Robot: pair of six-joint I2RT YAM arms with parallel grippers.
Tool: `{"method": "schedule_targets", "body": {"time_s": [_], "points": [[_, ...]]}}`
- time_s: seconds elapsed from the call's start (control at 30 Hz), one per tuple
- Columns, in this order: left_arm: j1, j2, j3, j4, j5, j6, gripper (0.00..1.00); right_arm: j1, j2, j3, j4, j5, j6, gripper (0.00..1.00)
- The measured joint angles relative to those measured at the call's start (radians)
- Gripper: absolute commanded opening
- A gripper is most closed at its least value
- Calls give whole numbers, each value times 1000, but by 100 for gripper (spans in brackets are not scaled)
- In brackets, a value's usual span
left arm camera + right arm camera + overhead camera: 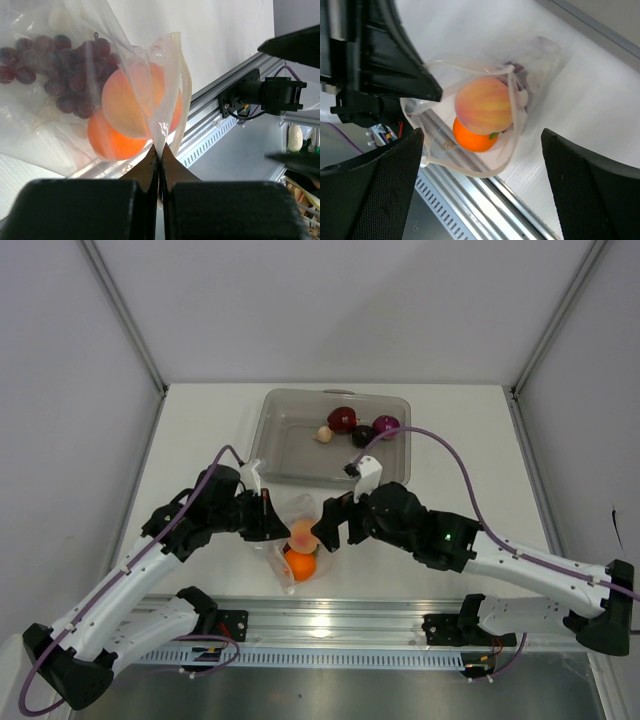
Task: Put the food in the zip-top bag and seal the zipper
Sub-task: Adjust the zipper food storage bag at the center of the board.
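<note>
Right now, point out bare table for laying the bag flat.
Bare table left of the tray, out to the wall; a strip right of it, crossed by a cable. Crowded: tray's near edge, where left gripper and right gripper flank the zip-top bag.

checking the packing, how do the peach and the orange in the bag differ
Colour: the peach is blushed pink and yellow, while the orange is one solid orange with a small green bit.
Visibility: in the right wrist view the peach shows whole, and it covers part of the orange.
Size: the peach looks the larger of the two.
Shared: both are round, lie against each other and sit inside the clear bag.
</note>
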Motion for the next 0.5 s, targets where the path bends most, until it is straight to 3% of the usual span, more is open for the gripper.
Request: {"method": "schedule_targets", "body": {"time_s": [0.2, 0.33, 0.5], "points": [[0, 2, 1, 8, 2, 0, 1, -141, -60, -149, -9, -89, 113, 81], [0, 2, 1, 13, 3, -2, 0, -149, -27, -227, 0, -176, 166, 65], [0, 4, 4, 13, 2, -5, 0, -142, 2, -278, 64, -249, 218, 59]]}}
